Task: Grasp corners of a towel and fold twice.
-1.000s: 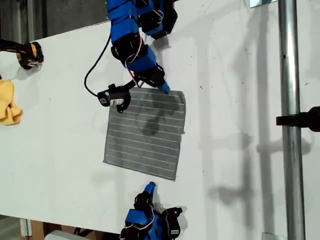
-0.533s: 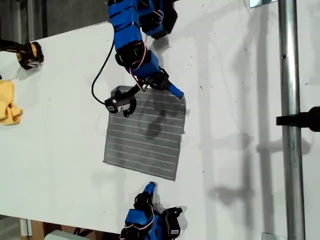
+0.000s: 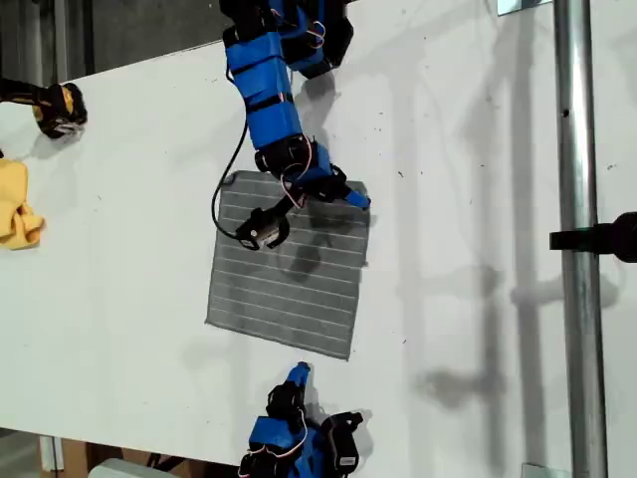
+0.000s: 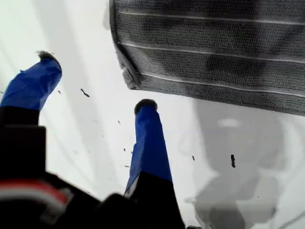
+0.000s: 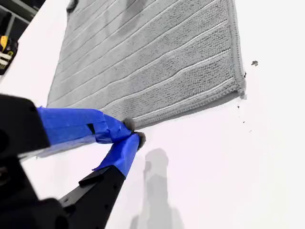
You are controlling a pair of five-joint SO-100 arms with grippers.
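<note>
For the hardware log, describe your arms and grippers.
My first arm and my second arm are blue segments with black blocks and red and white wiring. My first gripper and my second gripper are blue-taped with dark tips. A black cable loops off the first arm.

my second gripper [image 5: 132,132] fingers [image 5: 86,125] meet at the towel [image 5: 157,67] edge.

we look to be in a workshop: bare white tabletop [image 3: 468,329], metal pole [image 3: 577,249], clamp [image 3: 602,237].
</note>
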